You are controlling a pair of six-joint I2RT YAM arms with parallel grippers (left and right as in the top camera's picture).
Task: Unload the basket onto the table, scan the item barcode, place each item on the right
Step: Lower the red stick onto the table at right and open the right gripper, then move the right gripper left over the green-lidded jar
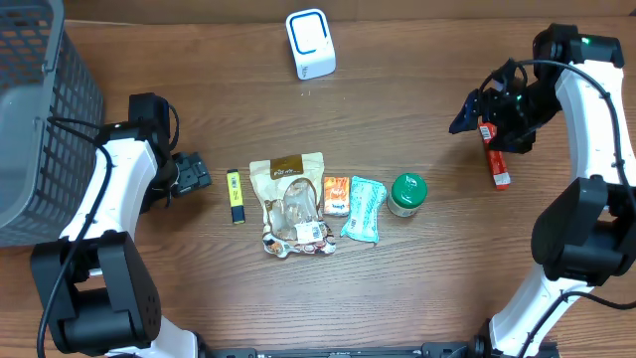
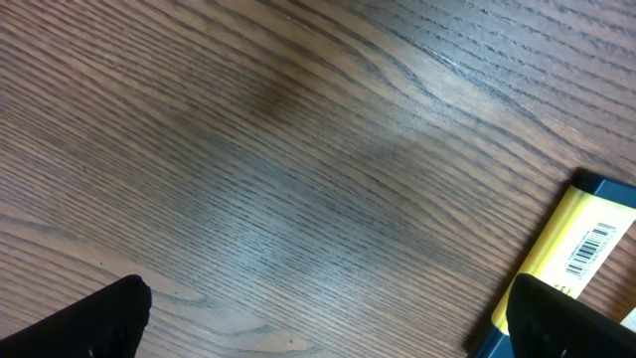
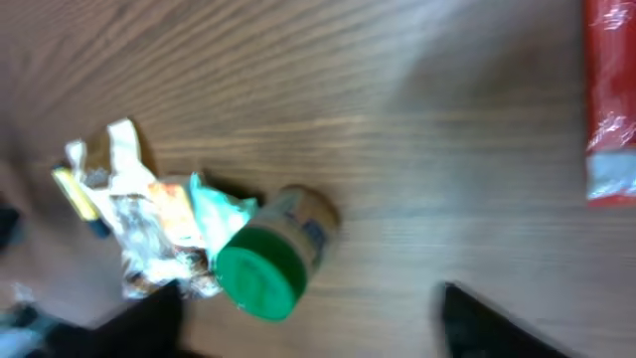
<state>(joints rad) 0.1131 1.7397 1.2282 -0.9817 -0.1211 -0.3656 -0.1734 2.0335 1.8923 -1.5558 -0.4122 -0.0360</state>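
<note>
Right fingers (image 3: 497,320) spread, empty — red packet (image 3: 608,99) ahead, apart; likely light, slick, take mid-length. Left fingers (image 2: 89,328) spread, empty.

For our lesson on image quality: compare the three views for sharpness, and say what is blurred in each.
Overhead: sharp and evenly lit, the scanner crisp. Left wrist: the table looks sharp in the middle, and the barcode on the yellow pack is readable. Right wrist: blurred throughout, the jar and red tube smeared.

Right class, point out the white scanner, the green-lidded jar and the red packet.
white scanner (image 1: 310,43), overhead view, top face.
green-lidded jar (image 1: 407,189), overhead view, its lid.
red packet (image 1: 499,171), overhead view, lower half.
</note>
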